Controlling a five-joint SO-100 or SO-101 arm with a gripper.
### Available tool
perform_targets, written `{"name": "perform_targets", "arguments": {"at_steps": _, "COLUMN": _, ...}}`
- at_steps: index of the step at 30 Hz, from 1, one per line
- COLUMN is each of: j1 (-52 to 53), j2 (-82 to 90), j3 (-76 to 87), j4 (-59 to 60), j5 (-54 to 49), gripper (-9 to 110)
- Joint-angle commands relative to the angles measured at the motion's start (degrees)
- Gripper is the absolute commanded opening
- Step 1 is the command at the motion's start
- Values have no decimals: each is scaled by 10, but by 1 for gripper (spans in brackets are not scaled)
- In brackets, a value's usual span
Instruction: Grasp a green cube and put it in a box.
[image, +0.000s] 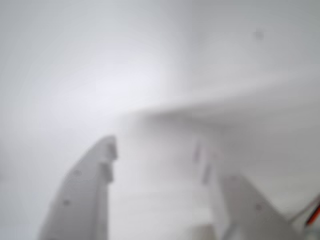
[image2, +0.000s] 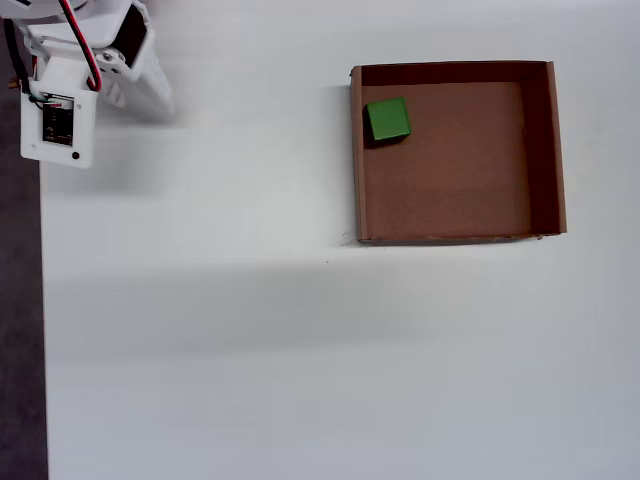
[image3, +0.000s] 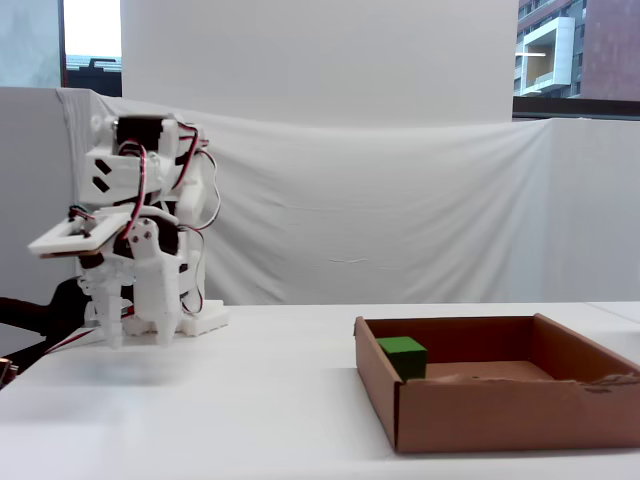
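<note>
A white table fills the overhead view, bare across most of its surface, with a dark strip of floor showing along its left edge. In the fixed view a white cloth backdrop hangs behind the table, and windows with buildings beyond them show above it.

The box, a shallow brown cardboard tray with low upright walls, sits on the right half of the table in the overhead view; in the fixed view it stands at the lower right, its near wall facing the camera.

The white arm is folded up at the table's far left in the fixed view, red and black wires looping over its joints, well apart from the box. From overhead it occupies the top left corner.

The gripper points down toward the table near the arm's base. In the blurred wrist view its two pale fingers stand parted with a clear gap between them and nothing held; only white surface lies beyond them.

The green cube rests on the floor of the box, in the upper left corner as seen from above, just beside the left wall. In the fixed view it shows behind the near left corner of the box, sitting flat and free of the gripper
</note>
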Motion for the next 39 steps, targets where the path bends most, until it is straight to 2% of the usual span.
{"name": "perform_targets", "arguments": {"at_steps": 1, "j1": 8, "j2": 42, "j3": 16, "j4": -4, "j5": -11, "gripper": 21}}
{"name": "perform_targets", "arguments": {"at_steps": 13, "j1": 40, "j2": 160, "j3": 102, "j4": 15, "j5": -16, "gripper": 21}}
{"name": "perform_targets", "arguments": {"at_steps": 23, "j1": 40, "j2": 224, "j3": 103, "j4": 123, "j5": -11, "gripper": 21}}
{"name": "perform_targets", "arguments": {"at_steps": 39, "j1": 65, "j2": 296, "j3": 104, "j4": 190, "j5": -9, "gripper": 20}}
